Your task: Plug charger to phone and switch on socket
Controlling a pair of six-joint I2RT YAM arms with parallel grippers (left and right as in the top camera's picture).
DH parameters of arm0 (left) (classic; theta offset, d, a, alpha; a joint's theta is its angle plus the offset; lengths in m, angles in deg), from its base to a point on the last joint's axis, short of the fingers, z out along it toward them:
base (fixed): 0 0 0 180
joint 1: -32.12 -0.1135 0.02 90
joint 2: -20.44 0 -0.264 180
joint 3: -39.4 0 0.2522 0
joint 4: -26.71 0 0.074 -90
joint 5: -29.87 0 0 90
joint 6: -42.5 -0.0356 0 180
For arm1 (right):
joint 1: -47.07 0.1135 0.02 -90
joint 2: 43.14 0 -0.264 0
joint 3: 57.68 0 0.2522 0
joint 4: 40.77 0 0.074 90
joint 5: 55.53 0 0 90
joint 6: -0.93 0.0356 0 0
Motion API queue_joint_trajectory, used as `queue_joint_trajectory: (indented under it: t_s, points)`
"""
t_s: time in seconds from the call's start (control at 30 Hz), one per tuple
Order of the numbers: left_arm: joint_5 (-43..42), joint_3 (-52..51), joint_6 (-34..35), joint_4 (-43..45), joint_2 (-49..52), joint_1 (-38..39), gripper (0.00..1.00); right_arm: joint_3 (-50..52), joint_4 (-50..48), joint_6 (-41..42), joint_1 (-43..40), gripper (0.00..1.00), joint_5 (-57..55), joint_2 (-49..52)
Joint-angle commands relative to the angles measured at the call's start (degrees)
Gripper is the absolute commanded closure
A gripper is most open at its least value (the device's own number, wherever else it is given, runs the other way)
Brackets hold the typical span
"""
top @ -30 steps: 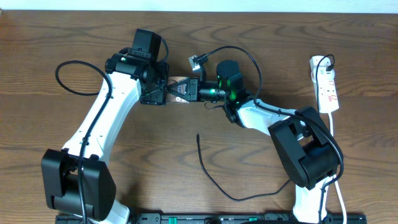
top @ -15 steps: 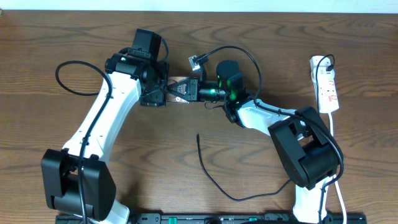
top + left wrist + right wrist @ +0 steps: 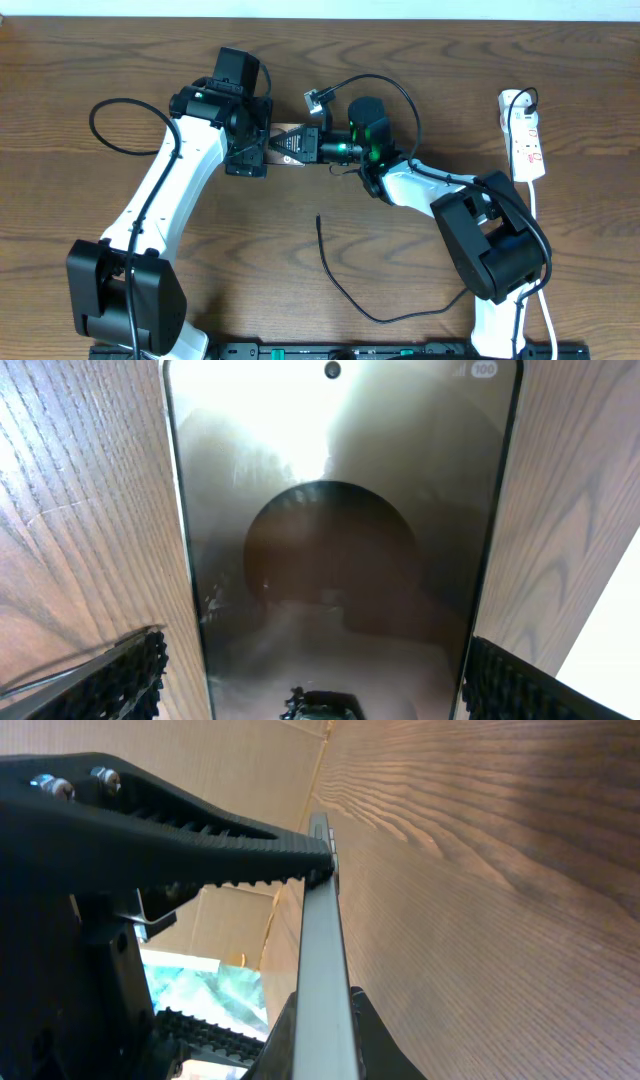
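The right hand (image 3: 308,146) is clenched on one end of the phone (image 3: 287,143), at the far middle of the surface (image 3: 100,60). The left hand (image 3: 262,150) is released, its pads (image 3: 120,680) either side of the other end. The charger (image 3: 335,282) lies loose, well apart.

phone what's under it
The wooden table shows on both sides of the phone; the part directly beneath is covered by it. The right gripper is clamped on its edge.
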Motion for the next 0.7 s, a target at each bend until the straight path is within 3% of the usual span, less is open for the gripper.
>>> queue_joint_trajectory:
  t_s: [0.0,0.2,0.37,0.5,0.67]
  points:
    - [0.22,-0.15,-2.27,-0.37,-1.27,0.07,0.09,-0.61,-0.5,-0.92,-1.07,0.99,0.74,0.02]
    - [-4.46,-0.15,-6.1,-0.07,-1.29,-0.92,0.09,-0.61,4.0,-0.9,-4.28,0.99,0.68,0.02]
    - [-9.46,-0.15,-16.5,2.01,-1.29,-3.3,0.09,-0.61,7.08,2.75,-8.17,0.99,0.68,0.02]
    - [-10.43,-0.15,-26.93,5.29,-1.29,-4.59,0.09,-0.61,7.04,11.96,-11.13,0.99,-0.02,0.02]
    - [-12.76,-0.15,-27.78,7.21,-1.29,-5.49,0.08,-0.61,7.08,29.88,-13.7,0.99,-2.45,0.02]
